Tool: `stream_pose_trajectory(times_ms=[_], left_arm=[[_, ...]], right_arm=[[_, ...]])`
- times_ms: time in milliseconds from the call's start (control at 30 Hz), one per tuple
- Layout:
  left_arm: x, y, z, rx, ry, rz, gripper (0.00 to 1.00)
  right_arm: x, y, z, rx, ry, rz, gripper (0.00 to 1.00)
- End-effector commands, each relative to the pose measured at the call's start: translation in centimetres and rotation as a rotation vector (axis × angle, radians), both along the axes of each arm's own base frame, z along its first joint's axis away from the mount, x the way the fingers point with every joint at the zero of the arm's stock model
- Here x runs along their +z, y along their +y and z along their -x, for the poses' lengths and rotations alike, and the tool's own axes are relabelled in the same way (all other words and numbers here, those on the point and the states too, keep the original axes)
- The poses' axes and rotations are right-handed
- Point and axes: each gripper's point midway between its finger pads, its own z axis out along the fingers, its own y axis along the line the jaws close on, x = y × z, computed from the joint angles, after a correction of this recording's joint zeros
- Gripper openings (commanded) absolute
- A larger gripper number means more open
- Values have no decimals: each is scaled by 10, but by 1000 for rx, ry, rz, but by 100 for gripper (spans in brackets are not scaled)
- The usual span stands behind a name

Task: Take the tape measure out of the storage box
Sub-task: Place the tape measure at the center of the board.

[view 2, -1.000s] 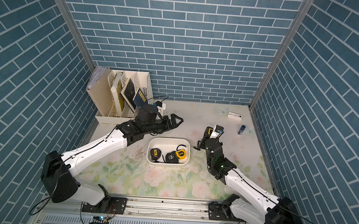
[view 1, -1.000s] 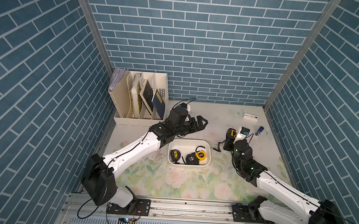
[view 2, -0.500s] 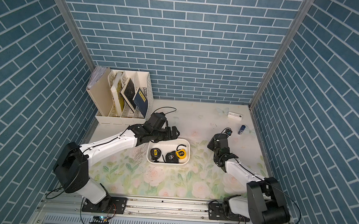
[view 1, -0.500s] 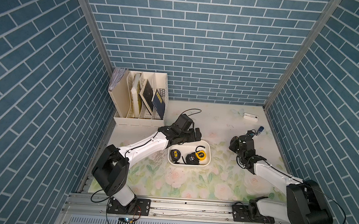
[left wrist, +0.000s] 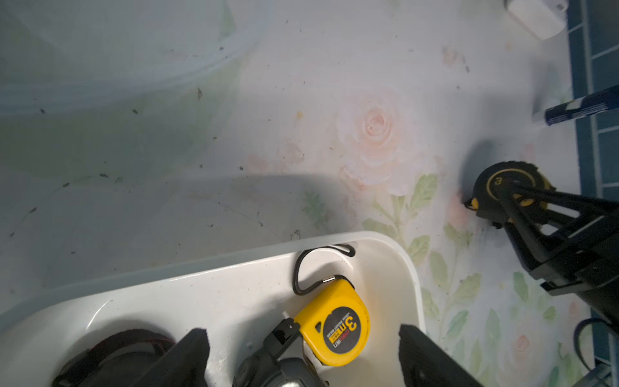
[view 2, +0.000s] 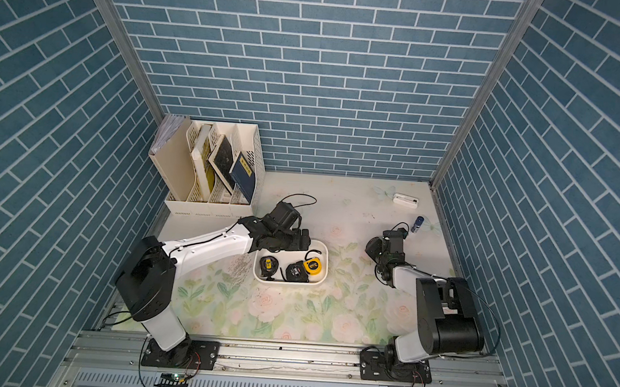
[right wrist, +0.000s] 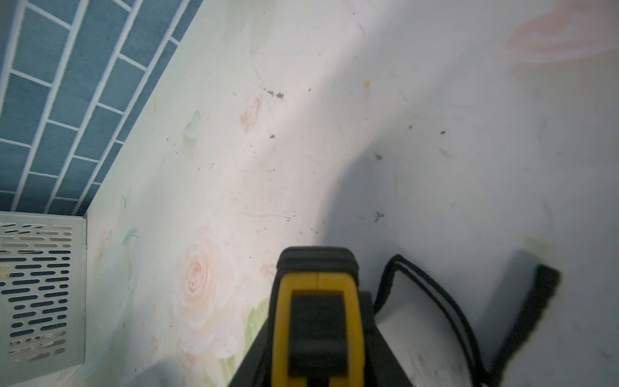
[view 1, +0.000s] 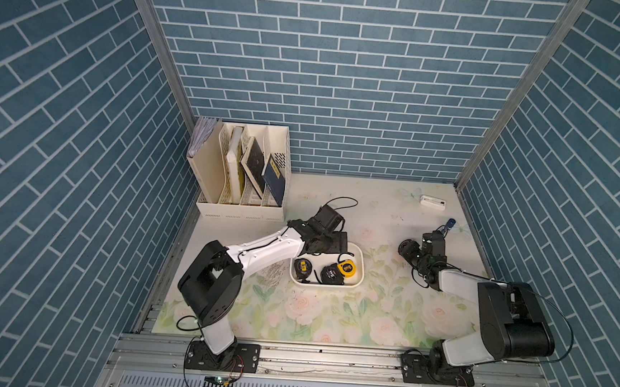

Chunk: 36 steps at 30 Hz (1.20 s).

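Holding the left claw (left wrist: 301,335) apart just above the yellow tape measure (left wrist: 335,321) in the box (left wrist: 415,284) and clamping the right claw (left wrist: 516,197) on a black tape measure (left wrist: 489,177) outside it.

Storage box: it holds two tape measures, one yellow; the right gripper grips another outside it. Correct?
No: the storage box holds three tape measures, one yellow, two black, as both top views show. The right gripper does grip another tape measure outside it.

The left arm (view 1: 267,251) and the right arm (view 1: 457,283) are white with big black joints. Thin black cables (view 1: 342,198) run along them. The left gripper (left wrist: 301,335) has flat black fingers (left wrist: 191,355). Their black base plates (view 1: 220,356) have little screws.
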Motion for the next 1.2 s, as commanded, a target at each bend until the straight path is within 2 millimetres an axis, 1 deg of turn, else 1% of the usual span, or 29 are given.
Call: stream_pose_trajectory(times_ms=[0, 167, 300, 367, 433, 633, 700, 767, 867, 967, 1033, 1100, 1167], left_arm=[[-7, 4, 4, -20, 3, -94, 93], [-12, 7, 9, -22, -1, -158, 94], [-14, 11, 11, -15, -4, -200, 94], [-17, 12, 12, -19, 0, -214, 95], [-18, 12, 13, -22, 1, -223, 95], [-20, 11, 15, -36, -1, -238, 96], [-22, 11, 15, -42, 0, -249, 96], [-22, 11, 16, -47, -3, -261, 96], [-18, 9, 17, -58, -12, -266, 96], [-14, 7, 18, -73, -20, -277, 97], [-14, 10, 19, -83, -16, -304, 97], [-16, 13, 22, -98, -5, -336, 98], [-16, 14, 26, -109, 1, -355, 98]], right_arm=[[3, 7, -7, 6, -7, -69, 0], [-11, 3, 7, -13, 43, -83, 0], [-17, -2, 18, -36, 76, -74, 1], [-17, -5, 22, -48, 83, -60, 17], [-16, -10, 25, -63, 86, -42, 29], [-10, -17, 28, -92, 80, -10, 49], [-8, -19, 29, -98, 78, -4, 57], [-7, -20, 30, -101, 75, -3, 75], [-5, -22, 31, -111, 66, 2, 90], [-2, -25, 32, -120, 57, 11, 96], [2, -26, 33, -125, 50, 16, 98], [9, -29, 35, -137, 35, 31, 100], [21, -34, 37, -148, 5, 58, 100]])
